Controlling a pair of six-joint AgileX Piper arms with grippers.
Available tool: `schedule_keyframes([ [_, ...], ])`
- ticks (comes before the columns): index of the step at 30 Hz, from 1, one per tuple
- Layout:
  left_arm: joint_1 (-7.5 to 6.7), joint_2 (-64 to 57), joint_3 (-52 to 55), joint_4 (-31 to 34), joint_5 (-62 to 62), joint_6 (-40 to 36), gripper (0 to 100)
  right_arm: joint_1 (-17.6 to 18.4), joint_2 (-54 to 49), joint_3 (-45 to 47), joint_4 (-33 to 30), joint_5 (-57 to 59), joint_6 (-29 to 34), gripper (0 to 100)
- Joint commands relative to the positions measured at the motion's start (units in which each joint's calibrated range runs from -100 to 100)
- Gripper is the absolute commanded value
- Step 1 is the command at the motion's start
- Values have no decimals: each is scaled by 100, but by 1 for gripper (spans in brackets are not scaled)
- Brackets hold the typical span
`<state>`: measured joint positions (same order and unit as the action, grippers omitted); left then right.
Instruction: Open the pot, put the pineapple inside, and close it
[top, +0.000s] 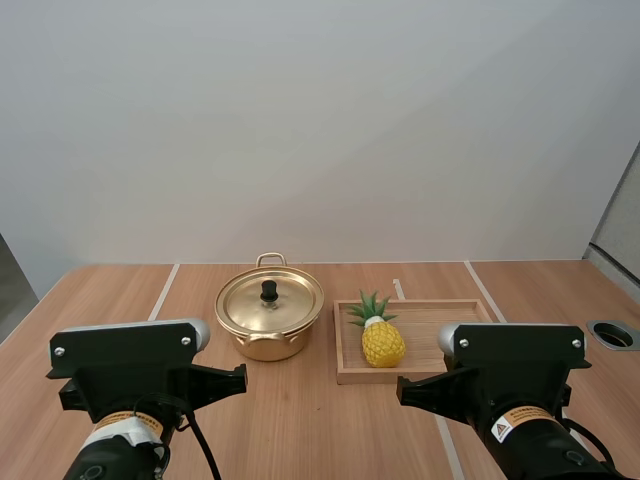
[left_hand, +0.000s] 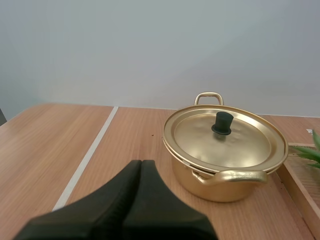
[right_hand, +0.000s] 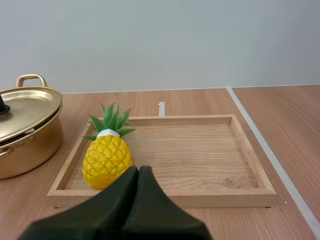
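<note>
A golden pot (top: 270, 330) stands on the wooden surface (top: 300, 430), a little left of the middle in the high view. Its lid (top: 290, 305) sits flat on the rim, with a small black knob (top: 269, 290) upright at the lid's centre. The far handle (top: 271, 259) points away from the arms and the near handle (left_hand: 235, 176) faces them. Just to the right of the pot, close but with a narrow strip of bare wood between them, lies a shallow wooden tray (top: 450, 325). The pineapple (top: 382, 342) rests inside it at its left end, near the wall closest to the pot, its yellow body toward the arms and its green crown pointing away from them. The left claw (left_hand: 141, 162) hangs low over the surface in front of the pot, apart from it. Its two black fingers are pressed together into one dark wedge that grips nothing, and its tip is aimed past the pot's left side. The right claw (right_hand: 138, 169) hangs before the tray's near wall, likewise closed on nothing, its fingers meeting in a single wedge whose tip points at the pineapple without touching it. Pale stripes (top: 163, 292) run across the surface from front to back, one left of the pot and one just right of the tray. In the high view the left arm (top: 130, 365) sits at the near edge before the pot and the right arm (top: 515, 362) before the tray
</note>
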<state>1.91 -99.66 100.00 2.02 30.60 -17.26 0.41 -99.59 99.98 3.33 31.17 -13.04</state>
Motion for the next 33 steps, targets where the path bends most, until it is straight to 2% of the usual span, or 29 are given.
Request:
schedule_keyframes([
  [1, -11, -34, 0, 25, -120, -55, 0, -23, -41, 2, 15, -5, -39, 0],
  [29, -11, -34, 0, 25, -120, -55, 0, -23, -41, 2, -50, -38, -39, 0],
  [33, -11, -34, 0, 25, -806, -54, 0, -23, -41, 2, -431, -1459, -39, 0],
])
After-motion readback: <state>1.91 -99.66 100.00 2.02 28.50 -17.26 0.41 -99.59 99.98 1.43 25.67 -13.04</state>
